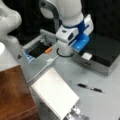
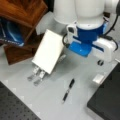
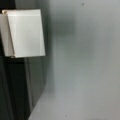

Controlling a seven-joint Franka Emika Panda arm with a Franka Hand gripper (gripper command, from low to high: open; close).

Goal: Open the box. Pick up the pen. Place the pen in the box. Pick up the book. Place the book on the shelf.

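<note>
Grey table (image 1: 100, 107): pen (image 1: 90, 88) between book (image 1: 55, 95) and shut box (image 1: 105, 53); gripper (image 1: 79, 47) at latch, jaw state unclear.

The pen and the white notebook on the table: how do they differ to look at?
The pen is slim and dark with a silver section; the book is broad, flat and white. The pen lies bare on the grey table; the book's corner sits over small metal pieces. The pen lies flat and the book is propped up, both untouched by the gripper.

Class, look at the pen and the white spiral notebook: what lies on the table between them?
Nothing. In both front views the stretch of grey table between the pen and the book is bare. The box remains closed.
</note>
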